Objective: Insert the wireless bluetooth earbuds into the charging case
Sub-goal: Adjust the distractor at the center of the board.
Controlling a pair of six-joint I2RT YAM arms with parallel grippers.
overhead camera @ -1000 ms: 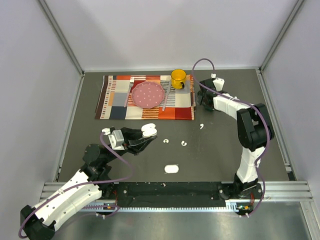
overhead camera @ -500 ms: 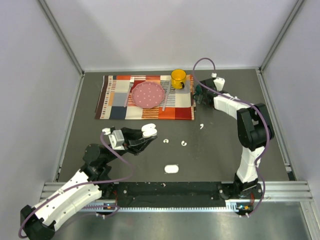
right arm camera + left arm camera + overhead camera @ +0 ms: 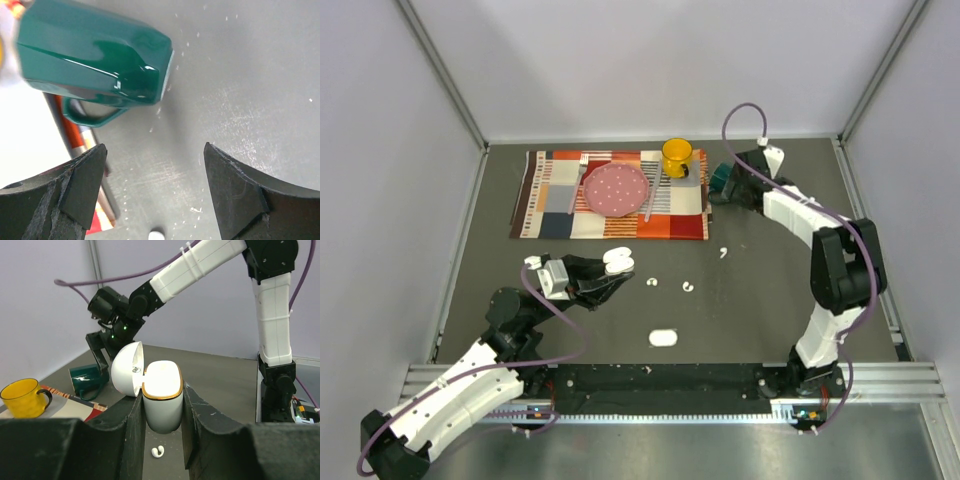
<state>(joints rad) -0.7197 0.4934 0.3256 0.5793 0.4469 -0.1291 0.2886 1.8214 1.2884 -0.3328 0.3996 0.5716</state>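
Note:
My left gripper is shut on an open white charging case, held above the table; in the left wrist view the case sits between the fingers with its lid tipped back to the left. Three tiny white earbuds lie on the dark table: one just right of the case, one further right, one below the right gripper. One earbud shows under the held case. My right gripper is open and empty beside a green mug.
A second, closed white case lies near the front edge. A patterned placemat at the back holds a pink plate and a yellow mug. The green mug lies beside the mat. A small white object shows at the right wrist view's bottom edge.
My right arm has risen a little, and the green mug now shows beside its gripper. The left arm and the held case have not moved.

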